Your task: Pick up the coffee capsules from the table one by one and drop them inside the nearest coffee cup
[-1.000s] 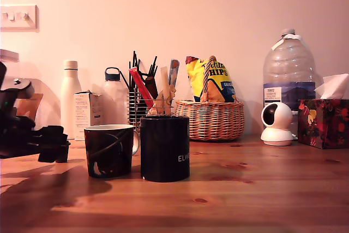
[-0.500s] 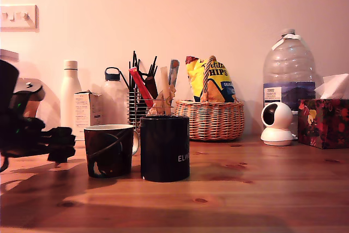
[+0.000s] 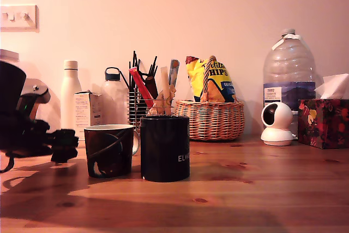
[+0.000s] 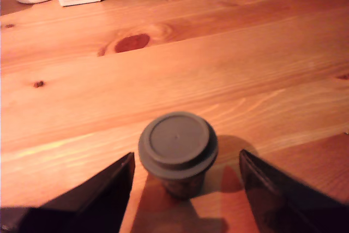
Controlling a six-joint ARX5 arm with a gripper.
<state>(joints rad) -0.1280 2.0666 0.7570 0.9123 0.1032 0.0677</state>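
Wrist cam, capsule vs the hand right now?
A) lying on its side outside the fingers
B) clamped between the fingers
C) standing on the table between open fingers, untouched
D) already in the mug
C: the capsule stands upright on the table, with gaps to both fingers of the open hand.

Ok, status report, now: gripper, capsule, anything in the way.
Gripper open, low over table. Capsule upright between fingers, not gripped. Nothing blocking it. Patterned cup close by.

Plain black mug (image 3: 164, 148), wicker basket (image 3: 209, 119) with crisps, water bottle (image 3: 288, 75), tissue box (image 3: 323, 123)
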